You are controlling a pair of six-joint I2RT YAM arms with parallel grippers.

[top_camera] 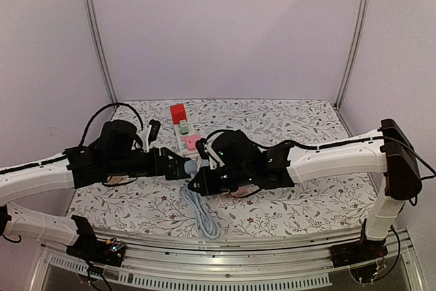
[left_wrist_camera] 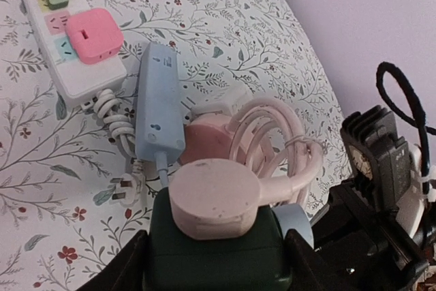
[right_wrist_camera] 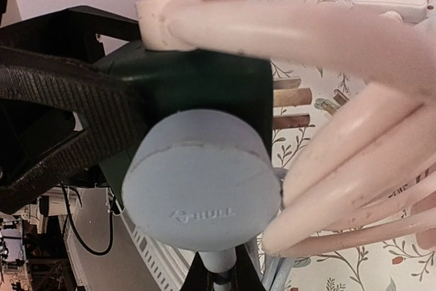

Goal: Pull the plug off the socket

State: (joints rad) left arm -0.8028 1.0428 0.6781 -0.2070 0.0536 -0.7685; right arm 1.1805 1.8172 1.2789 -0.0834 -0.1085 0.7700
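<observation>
Your left gripper (left_wrist_camera: 216, 267) grasps green socket cube (left_wrist_camera: 204, 247); pink plug (left_wrist_camera: 214, 195) sits atop cube, blue plug (right_wrist_camera: 201, 182) against cube's side; your right gripper (right_wrist_camera: 219, 281) pinched shut close beside cube.

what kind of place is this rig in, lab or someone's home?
Most likely a lab robot cell, not a home: plain wall panels set in aluminium frame posts, a metal mounting rail along the near edge, and a floral cloth as the work surface.
</observation>
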